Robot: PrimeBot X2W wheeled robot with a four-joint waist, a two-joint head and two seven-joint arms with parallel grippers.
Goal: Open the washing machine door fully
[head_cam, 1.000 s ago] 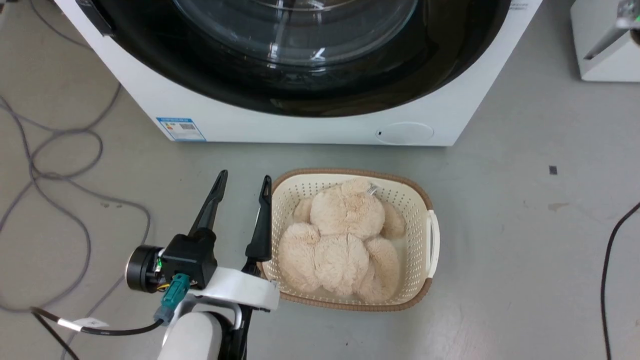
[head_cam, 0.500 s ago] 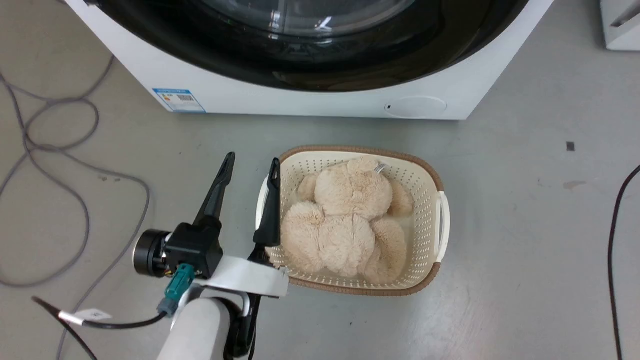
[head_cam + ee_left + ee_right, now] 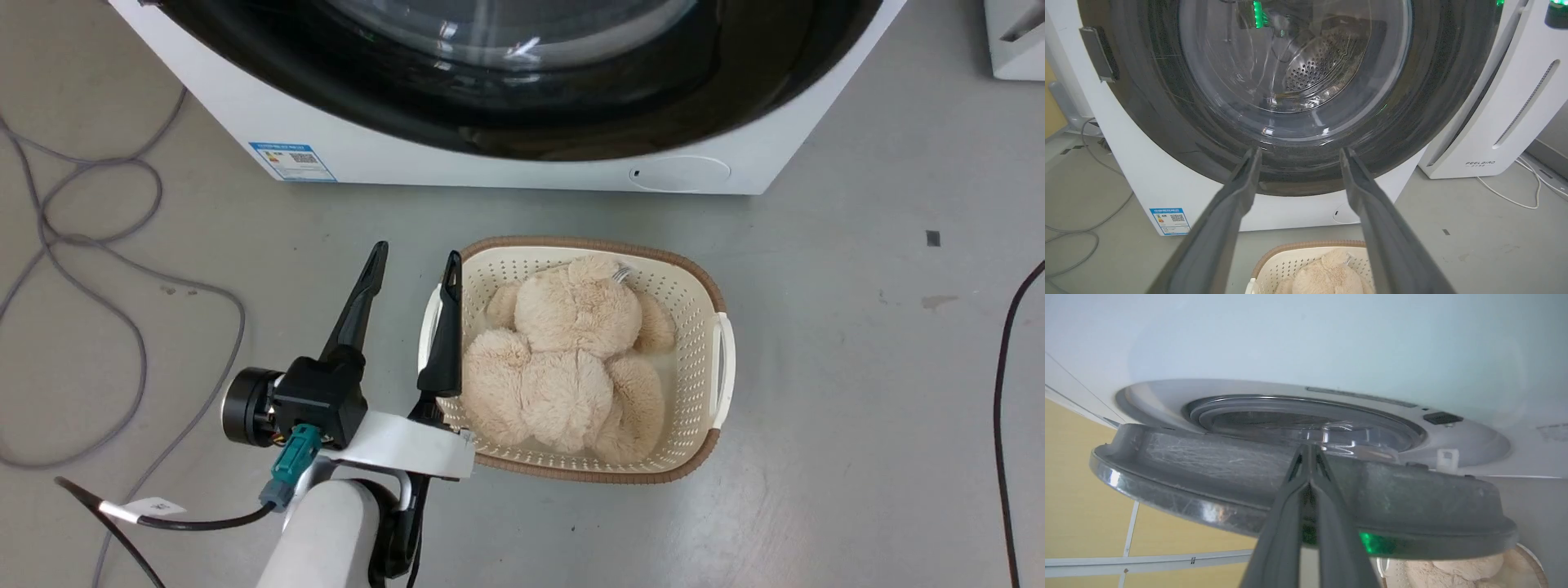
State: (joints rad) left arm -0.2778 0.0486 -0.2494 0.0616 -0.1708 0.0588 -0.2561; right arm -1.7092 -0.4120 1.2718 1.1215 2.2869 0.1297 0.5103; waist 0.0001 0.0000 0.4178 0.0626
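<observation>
The white washing machine (image 3: 490,175) spans the top of the head view, and its door (image 3: 571,122), a glossy black ring around clear glass, hangs over the front. In the right wrist view the door (image 3: 1208,486) shows edge-on, standing a little off the machine front (image 3: 1290,343), with the grey-rimmed drum opening (image 3: 1274,412) behind the gap. My right gripper (image 3: 1309,446) is shut, fingertips together at the door's inner rim. My left gripper (image 3: 416,250) is open and holds nothing, low over the floor in front of the machine, pointing at the door (image 3: 1167,114).
A cream basket (image 3: 710,327) holding a beige plush toy (image 3: 563,359) sits on the floor just right of my left gripper. Grey cables (image 3: 139,327) loop at the left, a black cable (image 3: 1000,367) runs at the right. A white FEELBIRD appliance (image 3: 1502,122) stands right of the machine.
The head camera shifted, so the whole picture slid. Since half a second ago the door's lower ring has come out slightly over the machine front, and my left gripper has edged forward.
</observation>
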